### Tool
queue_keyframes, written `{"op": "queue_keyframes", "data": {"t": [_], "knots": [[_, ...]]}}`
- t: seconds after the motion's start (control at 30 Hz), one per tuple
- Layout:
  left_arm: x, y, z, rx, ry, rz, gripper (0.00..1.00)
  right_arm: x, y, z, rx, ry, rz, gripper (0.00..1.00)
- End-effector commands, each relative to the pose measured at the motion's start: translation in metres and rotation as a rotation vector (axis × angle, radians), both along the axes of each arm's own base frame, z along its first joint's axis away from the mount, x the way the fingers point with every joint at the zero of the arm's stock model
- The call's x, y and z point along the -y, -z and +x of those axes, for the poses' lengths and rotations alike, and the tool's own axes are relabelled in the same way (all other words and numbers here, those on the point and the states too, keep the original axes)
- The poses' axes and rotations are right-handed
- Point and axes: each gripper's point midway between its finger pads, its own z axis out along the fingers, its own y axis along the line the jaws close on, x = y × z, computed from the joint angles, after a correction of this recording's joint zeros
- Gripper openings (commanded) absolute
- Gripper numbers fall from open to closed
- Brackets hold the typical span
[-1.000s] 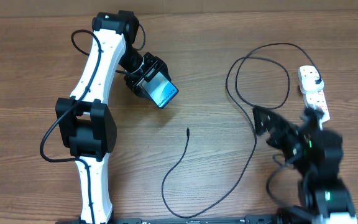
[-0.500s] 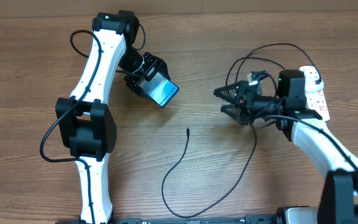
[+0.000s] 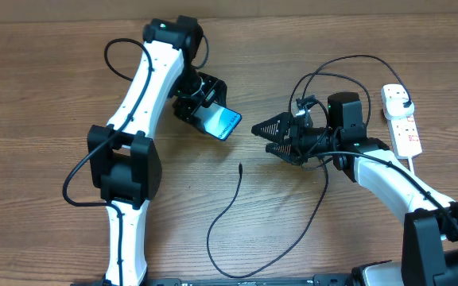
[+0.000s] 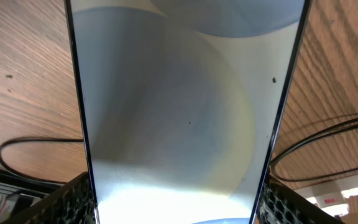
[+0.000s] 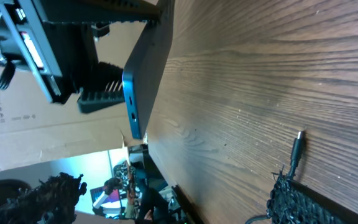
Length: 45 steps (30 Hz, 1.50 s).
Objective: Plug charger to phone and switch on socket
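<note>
My left gripper [image 3: 210,112] is shut on the phone [image 3: 227,124] and holds its cyan screen tilted above the table's far middle. The phone fills the left wrist view [image 4: 179,106] between the fingers [image 4: 179,208]. The right wrist view shows the phone's lower edge [image 5: 143,81]. My right gripper [image 3: 262,137] is open and empty, just right of the phone, pointing at it. The charger's connector tip [image 3: 239,166] lies on the table below them and also shows in the right wrist view [image 5: 297,146]. Its black plug [image 3: 401,98] sits on the socket [image 3: 406,131] at the far right.
The black cable [image 3: 293,238] loops across the table's near middle and coils behind my right arm [image 3: 332,79]. The socket's white cord [image 3: 417,168] runs toward the front right. A cardboard wall stands along the far edge.
My right arm has swung down and left to the middle, its open gripper now pointing left at the phone. My left arm has carried the phone a little to the right.
</note>
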Motion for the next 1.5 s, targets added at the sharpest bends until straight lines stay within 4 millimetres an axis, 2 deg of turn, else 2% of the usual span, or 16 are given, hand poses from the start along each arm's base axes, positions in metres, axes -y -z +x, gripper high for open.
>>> {"op": "queue_keyframes", "data": {"t": [0.0, 0.17, 0.33, 0.47, 0.6, 0.77, 0.97, 1.17, 1.27, 1.4, 1.47], "knots": [[0.019, -0.007, 0.0, 0.016, -0.029, 0.006, 0.04, 0.001, -0.004, 0.007, 0.031, 0.016, -0.016, 1.0], [0.048, -0.007, -0.012, 0.004, -0.031, 0.012, 0.04, 0.001, -0.003, 0.007, 0.025, 0.023, -0.024, 1.0], [0.089, -0.009, -0.019, 0.038, 0.001, -0.034, 0.04, 0.001, -0.002, 0.007, 0.025, 0.023, -0.024, 1.0], [0.105, -0.011, -0.019, 0.068, 0.024, -0.06, 0.04, 0.003, 0.001, 0.008, 0.011, 0.036, -0.04, 1.0], [0.106, -0.01, -0.021, 0.067, 0.029, -0.059, 0.04, 0.008, 0.01, 0.008, -0.019, 0.066, -0.08, 0.99], [0.105, -0.01, -0.022, 0.059, 0.026, -0.055, 0.04, 0.009, 0.012, 0.009, -0.02, 0.074, -0.089, 0.94], [0.107, -0.01, -0.027, 0.037, 0.009, -0.044, 0.04, 0.019, 0.022, 0.022, -0.044, 0.175, -0.153, 0.94], [0.115, -0.014, -0.032, 0.004, -0.012, -0.08, 0.04, 0.02, 0.019, 0.026, -0.066, 0.209, -0.139, 0.93], [0.115, -0.014, -0.032, -0.003, -0.022, -0.076, 0.04, 0.02, 0.019, 0.026, -0.065, 0.209, -0.139, 0.86], [0.117, -0.015, -0.034, -0.018, -0.042, -0.083, 0.04, 0.02, 0.019, 0.027, -0.06, 0.207, -0.139, 0.63], [0.117, -0.015, -0.033, -0.014, -0.042, -0.083, 0.04, 0.02, 0.019, 0.026, -0.06, 0.206, -0.139, 0.56]]}}
